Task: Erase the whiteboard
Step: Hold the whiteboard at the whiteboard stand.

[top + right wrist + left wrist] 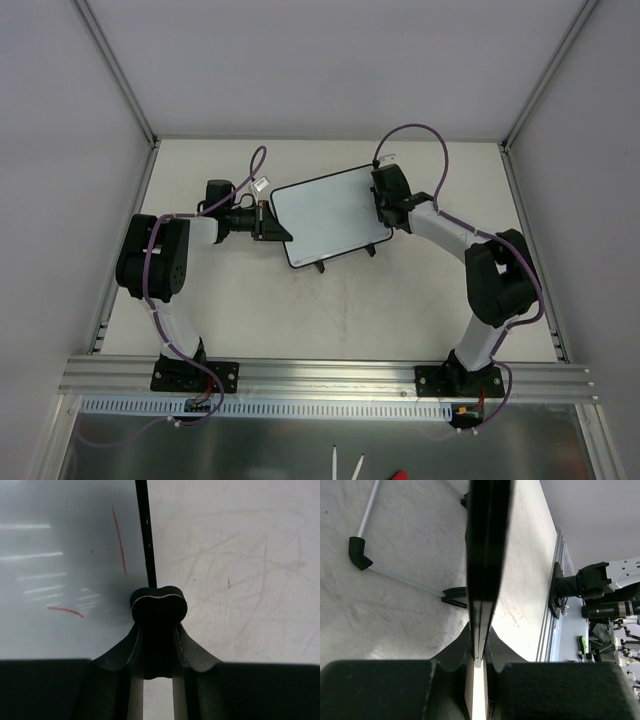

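**Item: whiteboard [330, 215].** It lies at the middle of the table [400, 310], skewed, with its two small feet [320, 266] along the near long edge. Most of the face looks white. From the right wrist, two red marks [120, 540] show close to the right-hand rim, one long upright stroke and one short dash below it.

**Item: left gripper [268, 220].** It is at the board's left short edge. The wrist view shows the board edge-on, running between the fingers [455, 652], which are pinched tight on the rim. This looks like an anchoring hold, so the board cannot slide or spin under rubbing.

**Item: right gripper [383, 200].** It is at the opposite short edge, clamped on a small black eraser [159, 605] that pokes out past the fingertips.

**Item: eraser.** It sits right on the black rim, beside the red marks and not on them. I cannot tell whether it presses on the surface.

**Condition of task.** Erasing appears unfinished. Judged next: carry the eraser inward over the two marks.
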`<action>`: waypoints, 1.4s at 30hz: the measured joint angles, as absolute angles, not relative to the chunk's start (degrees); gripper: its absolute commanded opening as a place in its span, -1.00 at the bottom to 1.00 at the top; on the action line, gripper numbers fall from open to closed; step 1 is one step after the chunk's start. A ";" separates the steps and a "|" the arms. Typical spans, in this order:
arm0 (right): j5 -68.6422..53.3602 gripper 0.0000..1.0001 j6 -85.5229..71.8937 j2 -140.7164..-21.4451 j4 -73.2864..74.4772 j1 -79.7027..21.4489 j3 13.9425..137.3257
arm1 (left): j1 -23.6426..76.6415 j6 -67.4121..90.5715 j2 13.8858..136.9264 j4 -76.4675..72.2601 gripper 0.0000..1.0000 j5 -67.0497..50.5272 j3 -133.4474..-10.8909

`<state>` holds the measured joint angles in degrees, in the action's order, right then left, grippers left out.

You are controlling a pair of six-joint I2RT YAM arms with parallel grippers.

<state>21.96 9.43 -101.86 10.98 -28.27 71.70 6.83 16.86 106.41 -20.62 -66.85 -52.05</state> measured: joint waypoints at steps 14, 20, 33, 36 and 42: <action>19.64 -1.00 7.05 -98.28 10.72 -28.34 63.31 | 6.81 16.01 106.39 -20.71 -1.00 -66.76 -52.05; 17.45 -1.00 7.07 -98.65 13.69 -28.29 66.08 | 6.81 15.92 106.41 -20.67 -1.00 -66.52 -52.05; 13.58 -1.00 8.64 -106.19 16.34 -28.34 84.38 | 6.81 16.03 106.39 -20.40 -1.00 -66.50 -52.05; 13.45 -1.00 8.97 -107.85 17.41 -28.12 86.98 | 6.81 16.53 106.41 -20.25 -1.00 -66.52 -52.05; 12.69 -1.00 9.56 -110.48 18.48 -27.42 91.48 | 6.81 17.50 106.39 -20.25 -1.00 -66.54 -52.21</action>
